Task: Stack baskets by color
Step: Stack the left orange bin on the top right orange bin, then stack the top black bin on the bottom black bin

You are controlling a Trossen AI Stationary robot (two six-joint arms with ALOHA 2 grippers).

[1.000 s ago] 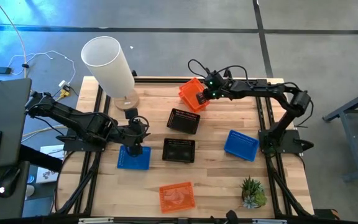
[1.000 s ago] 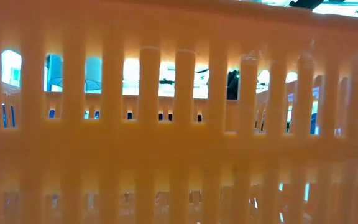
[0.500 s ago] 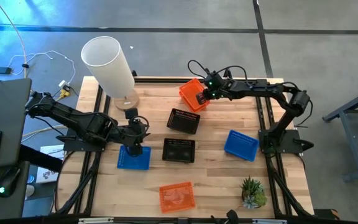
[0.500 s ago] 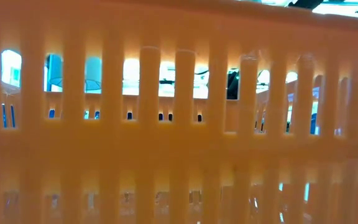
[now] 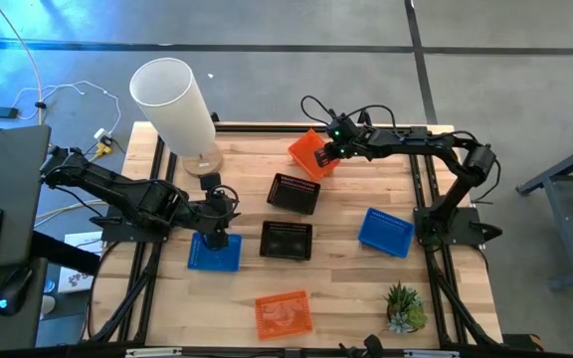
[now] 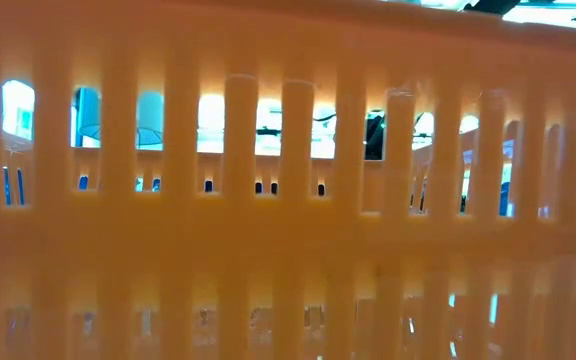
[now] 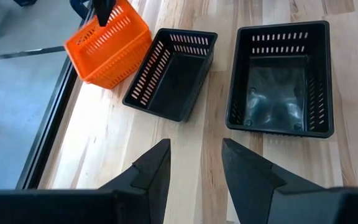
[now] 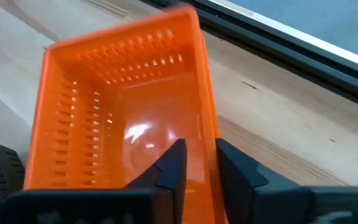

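At the table's far middle lies an orange basket (image 5: 307, 152), open side up. My right gripper (image 8: 197, 168) is open astride its far right side wall, one finger inside the basket and one outside. My left gripper (image 7: 194, 165) hangs open above a blue basket (image 5: 213, 255) at the left and holds nothing. Two black baskets (image 5: 293, 193) (image 5: 286, 240) stand mid-table. Another blue basket (image 5: 386, 231) lies at the right. A second orange basket (image 5: 284, 314) sits at the near edge, and its slotted wall (image 6: 288, 200) fills the low view. My right gripper comes slanting down from the table's right side with its fingers (image 8: 169, 168) on either side of the orange basket's side wall (image 8: 207, 140). A gap shows at the wall, and I cannot tell whether either finger touches it.
A tall white cylinder (image 5: 174, 99) stands at the far left corner. A small green potted plant (image 5: 404, 306) is at the near right. Bare wood lies between the black baskets and the right blue basket. A black rail (image 8: 291, 37) runs just beyond the orange basket.
The orange basket at my right gripper has shifted slightly and lies a little flatter in the high view. Both arms have kept their places.
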